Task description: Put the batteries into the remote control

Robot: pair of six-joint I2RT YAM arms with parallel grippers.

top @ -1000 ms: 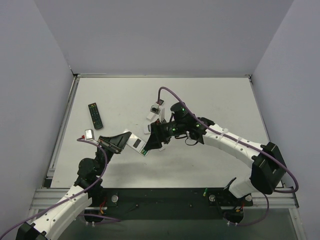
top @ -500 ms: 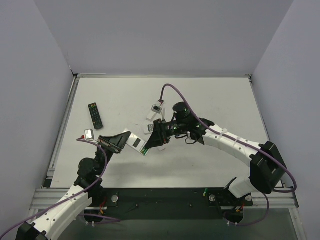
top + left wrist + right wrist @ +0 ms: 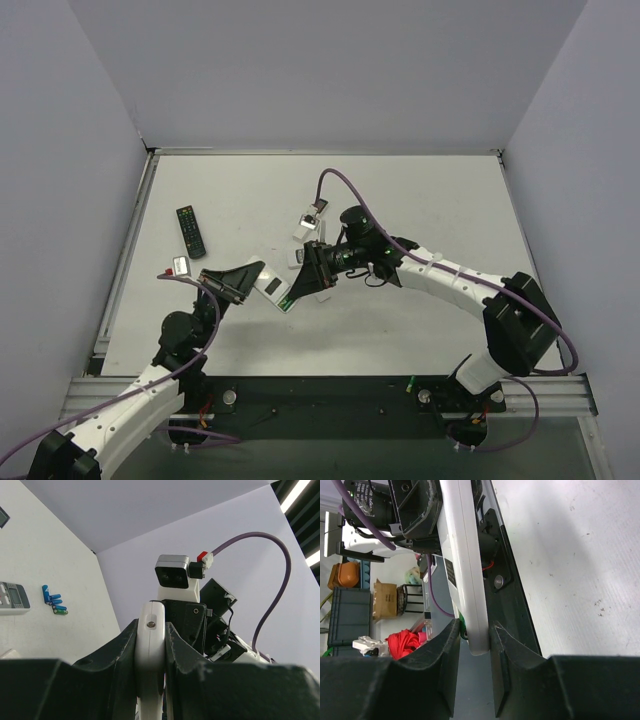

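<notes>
The remote control (image 3: 272,288) hangs above the table between both arms, its white back up. My left gripper (image 3: 252,274) is shut on one end; the left wrist view shows it edge-on (image 3: 151,640) between my fingers. My right gripper (image 3: 300,284) straddles the other end. In the right wrist view the remote (image 3: 465,580) lies against one finger (image 3: 502,650), and a green battery (image 3: 463,632) shows on its other side, beside the other finger. Loose blue and green batteries (image 3: 54,602) lie on the table.
A long black remote (image 3: 191,231) lies at the left of the table (image 3: 430,200). A white remote with a grey screen (image 3: 12,597) lies near the loose batteries; it also shows in the top view (image 3: 304,222). A small white piece (image 3: 296,258) lies beside my right gripper.
My right arm has shifted slightly left and its wrist has turned a little at the remote's end. My left arm has kept the remote nearly still.
</notes>
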